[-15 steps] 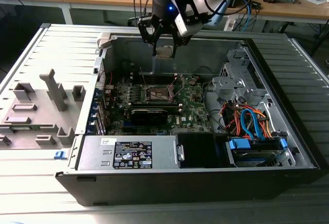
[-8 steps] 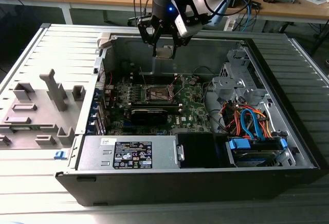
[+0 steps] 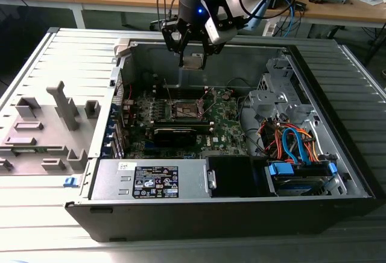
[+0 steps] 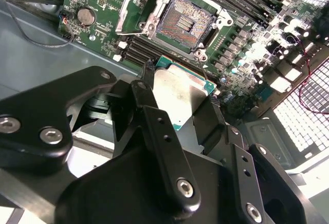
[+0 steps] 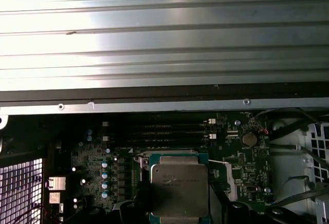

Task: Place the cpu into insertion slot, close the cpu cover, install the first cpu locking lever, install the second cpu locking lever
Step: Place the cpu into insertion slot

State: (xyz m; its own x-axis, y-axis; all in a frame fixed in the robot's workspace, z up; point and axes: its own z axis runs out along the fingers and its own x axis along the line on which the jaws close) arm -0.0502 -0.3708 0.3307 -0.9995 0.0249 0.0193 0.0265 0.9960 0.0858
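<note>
In the exterior view my gripper (image 3: 192,58) hangs over the open computer case, shut on the cpu (image 3: 193,62), well above the motherboard. Both wrist views show the cpu (image 4: 180,93) (image 5: 180,188) as a flat square chip with a silver top and green edge, clamped between black fingers (image 4: 149,108). The insertion slot (image 4: 185,22) (image 3: 186,109) lies bare below, its brownish-gold contact field exposed inside a silver rim. The cpu cover (image 4: 134,0) stands swung open at one side of the slot. Two thin wire levers (image 3: 166,91) stick up beside the slot.
A long black card (image 3: 178,131) sits just in front of the slot. The silver power supply (image 3: 151,178) fills the case's near side. A drive bay with blue and orange cables (image 3: 295,142) is at the exterior view's right. A grey fixture plate (image 3: 48,124) lies outside the case.
</note>
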